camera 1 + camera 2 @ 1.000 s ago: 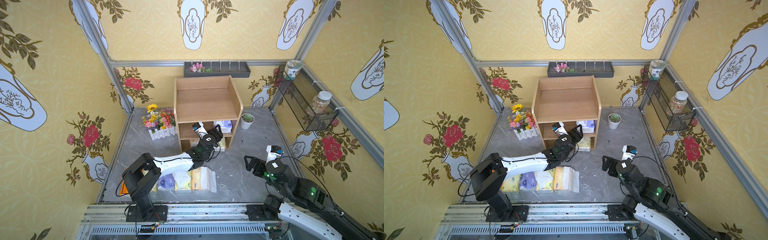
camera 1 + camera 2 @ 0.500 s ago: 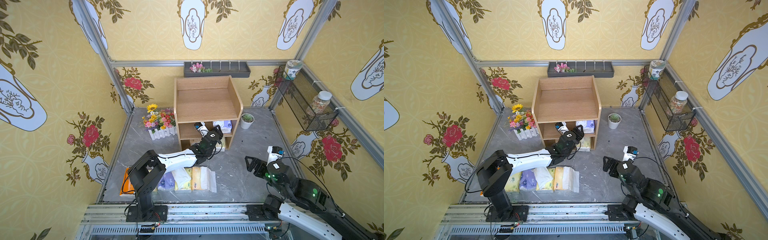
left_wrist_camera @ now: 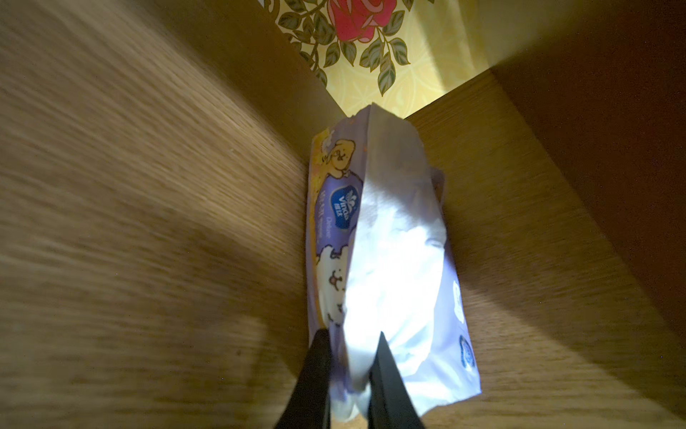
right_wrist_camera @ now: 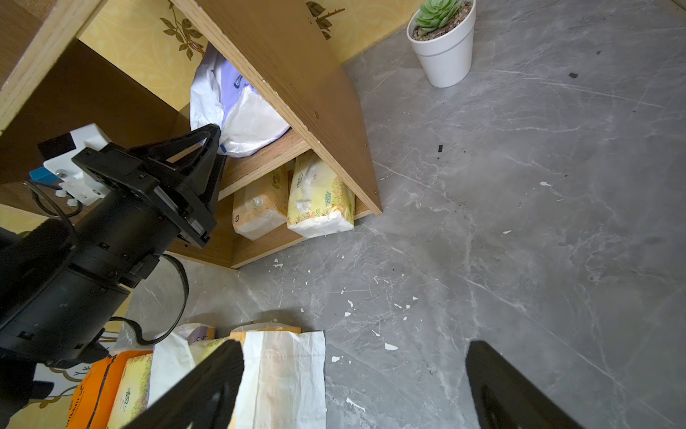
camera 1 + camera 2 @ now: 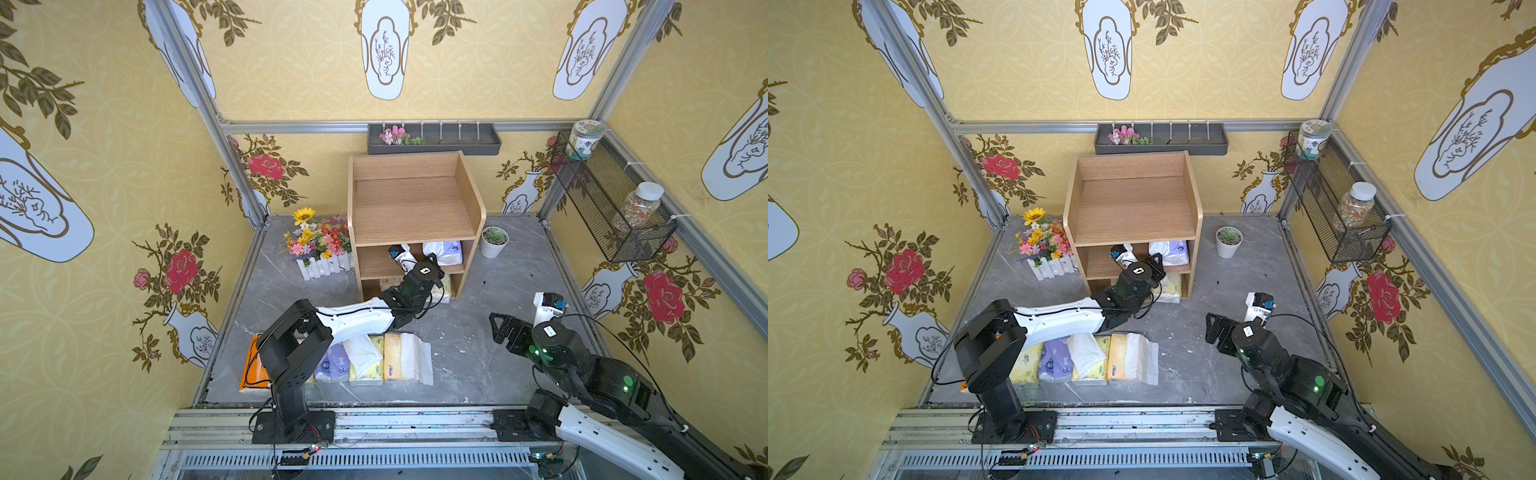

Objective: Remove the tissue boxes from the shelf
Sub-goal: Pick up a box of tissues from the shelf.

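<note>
Left jaws: clenched on near end of lavender plastic-wrapped tissue pack, white tissue pinched | Pack: middle tier of light-wood three-tier shelf, long axis running straight away from jaws | Right jaws: released, well apart.

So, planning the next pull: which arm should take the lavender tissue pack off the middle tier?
Left: the left gripper is shut on the lavender tissue pack inside the shelf; the right gripper hangs open, apart.
</note>
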{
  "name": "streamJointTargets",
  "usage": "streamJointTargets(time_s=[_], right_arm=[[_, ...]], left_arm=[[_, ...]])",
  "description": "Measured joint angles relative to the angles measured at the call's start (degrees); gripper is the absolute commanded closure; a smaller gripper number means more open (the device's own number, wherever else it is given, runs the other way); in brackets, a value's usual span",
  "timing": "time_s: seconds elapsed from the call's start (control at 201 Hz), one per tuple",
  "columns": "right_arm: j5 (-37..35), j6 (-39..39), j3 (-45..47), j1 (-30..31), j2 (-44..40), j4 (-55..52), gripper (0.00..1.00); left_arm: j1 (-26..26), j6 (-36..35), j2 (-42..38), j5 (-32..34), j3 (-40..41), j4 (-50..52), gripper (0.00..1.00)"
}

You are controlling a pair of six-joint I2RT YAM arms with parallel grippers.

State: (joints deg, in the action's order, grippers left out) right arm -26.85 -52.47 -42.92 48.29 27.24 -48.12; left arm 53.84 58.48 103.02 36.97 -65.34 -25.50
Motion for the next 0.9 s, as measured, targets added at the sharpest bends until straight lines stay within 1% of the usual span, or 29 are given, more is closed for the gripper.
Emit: streamJointTargets(time_s=[0.065, 0.249, 0.503, 0.742, 0.896], right_arm=[[0.0, 0.0, 0.0, 0.0, 0.0, 0.0, 0.03], [0.0, -0.2, -0.3, 0.0, 0.1, -0.1, 0.03], [0.8, -0.3, -0.2, 0.0, 1.4, 0.6, 0.03], [4.8, -1.3, 0.8, -0.3, 5.8, 6.9, 0.03], [9.9, -2.3, 2.1, -2.5, 7.9, 12.9, 0.03]], left_arm=[[0.0, 0.0, -0.3, -0.4, 0.2, -0.1, 1.00], [0.1, 0.0, -3.2, -1.2, 3.1, -0.4, 1.00], [1.1, 0.5, -9.9, -1.4, 9.6, -0.2, 1.00], [3.2, 3.5, -15.5, -2.3, 17.3, -2.8, 1.00], [3.9, 4.5, -18.8, -3.4, 22.2, -6.0, 1.00]])
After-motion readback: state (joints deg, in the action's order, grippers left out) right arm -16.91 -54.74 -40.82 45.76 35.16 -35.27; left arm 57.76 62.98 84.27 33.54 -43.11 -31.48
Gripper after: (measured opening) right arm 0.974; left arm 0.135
